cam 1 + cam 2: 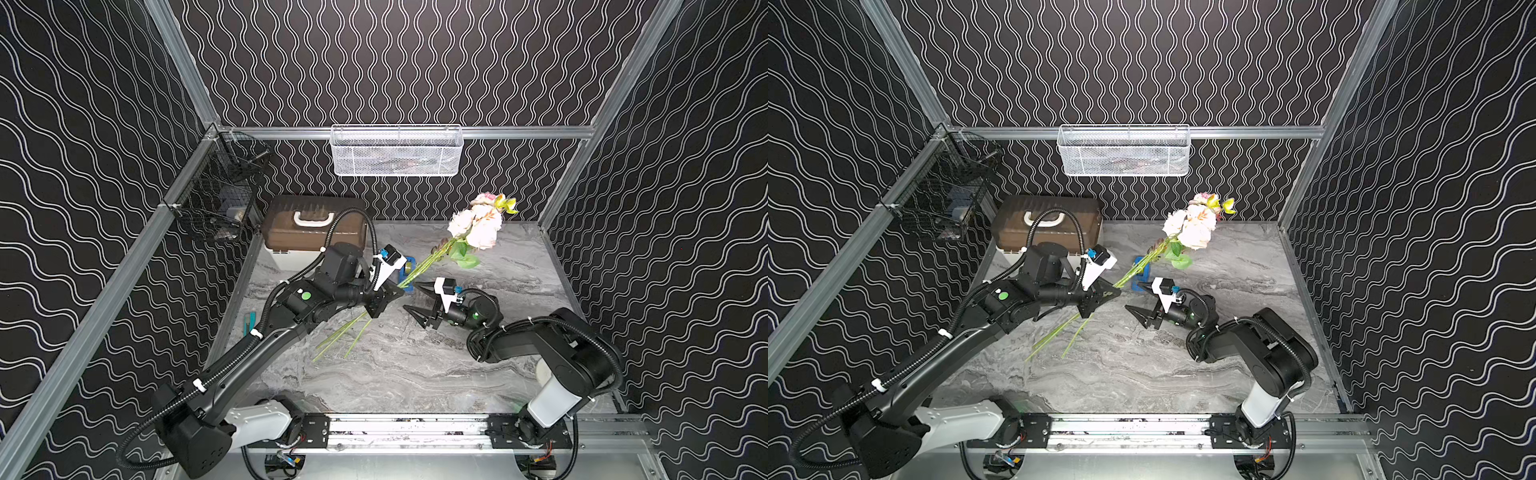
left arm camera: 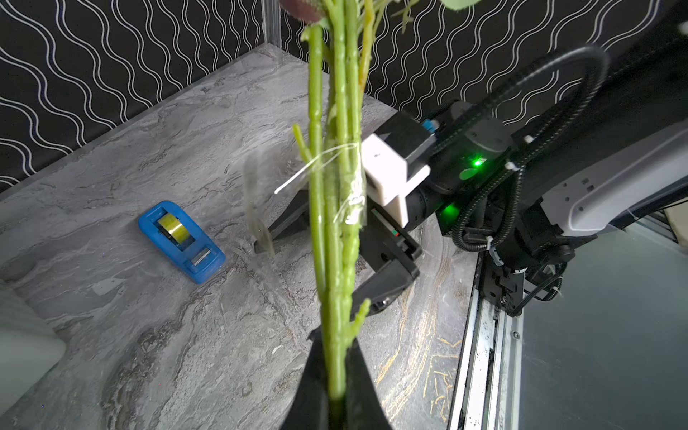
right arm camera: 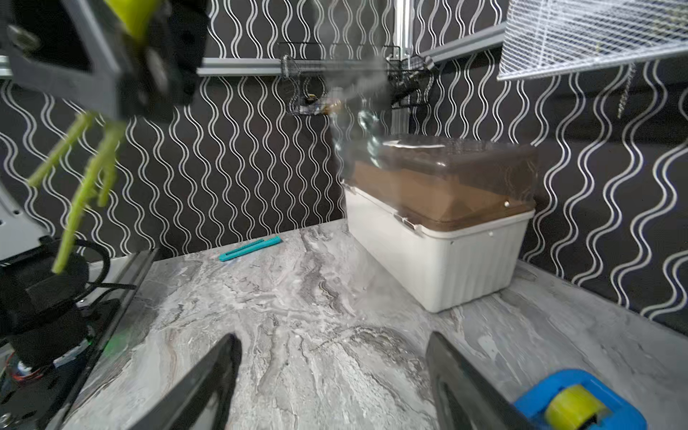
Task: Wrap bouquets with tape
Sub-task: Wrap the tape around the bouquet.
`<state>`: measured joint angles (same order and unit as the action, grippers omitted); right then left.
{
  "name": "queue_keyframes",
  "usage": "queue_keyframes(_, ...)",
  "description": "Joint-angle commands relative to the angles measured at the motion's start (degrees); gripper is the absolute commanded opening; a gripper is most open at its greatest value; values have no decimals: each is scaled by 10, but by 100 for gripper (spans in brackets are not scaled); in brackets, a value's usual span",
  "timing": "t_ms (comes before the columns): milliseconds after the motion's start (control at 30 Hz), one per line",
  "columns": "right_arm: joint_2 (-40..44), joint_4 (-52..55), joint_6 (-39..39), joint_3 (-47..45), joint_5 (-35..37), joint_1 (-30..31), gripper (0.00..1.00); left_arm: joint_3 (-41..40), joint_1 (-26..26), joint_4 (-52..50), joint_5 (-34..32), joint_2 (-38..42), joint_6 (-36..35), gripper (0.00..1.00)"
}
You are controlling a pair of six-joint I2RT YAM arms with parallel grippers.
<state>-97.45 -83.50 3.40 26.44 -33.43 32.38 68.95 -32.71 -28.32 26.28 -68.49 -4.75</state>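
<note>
Bouquet stems (image 2: 335, 223) pinched in left hand (image 1: 397, 291), right hand (image 1: 411, 296) spread wide

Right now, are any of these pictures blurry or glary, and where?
Right wrist view: the stems are smeared with blur, and a hazy clear streak overlaps the box. Left wrist view: the tape dispenser is crisp, and a green light flares. In both top views: sharp, but the blooms look washed out.

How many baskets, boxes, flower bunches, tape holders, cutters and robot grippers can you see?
Baskets: 2 (white basket, black basket)
Box: 1
Flower bunch: 1
Tape holder: 1
Cutter: 1
Grippers: 2 (left gripper, right gripper)
Total: 8
</note>
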Motion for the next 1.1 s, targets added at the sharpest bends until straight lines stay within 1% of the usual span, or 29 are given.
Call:
queue_keyframes(0, -11, -30, -5, -4, 31, -2, 80, -5, 1, 31, 26, 13, -20, 0)
queue_keyframes(100, -19, -29, 13, 4, 48, -5, 80, -14, 0, 35, 25, 20, -25, 0)
queue_keyframes(133, -19, -30, 22, 8, 43, -7, 81, -17, 1, 36, 23, 20, -27, 0)
queue_keyframes(267, -19, -31, 33, 23, -43, -9, 84, -8, 1, 22, 15, 6, -34, 0)
queue_keyframes(333, -19, -31, 26, 23, -67, -9, 85, -2, 1, 17, 13, 1, -34, 0)
queue_keyframes(433, -16, -31, 16, 18, -57, -8, 86, -2, 0, 15, 23, -3, -34, 0)
queue_keyframes(500, -11, -31, 12, 20, -64, -9, 88, -6, 1, 21, 24, -4, -32, 0)
queue_keyframes(567, -7, -31, 25, 26, -59, -8, 91, -7, 1, 23, 24, -4, -32, 0)
queue_keyframes(700, -4, -20, 34, 38, -41, -8, 91, -5, 0, 23, 35, -7, -29, 0)
queue_keyframes(800, -3, -12, 36, 48, -63, -8, 91, -5, 1, 20, 33, -9, -32, 0)
queue_keyframes(933, -2, -2, 47, 60, -60, -8, 89, -4, 0, 19, 35, -11, -32, 0)
queue_keyframes(1067, 1, 12, 51, 67, -52, -9, 82, 1, 0, 14, 34, -13, -33, 0)
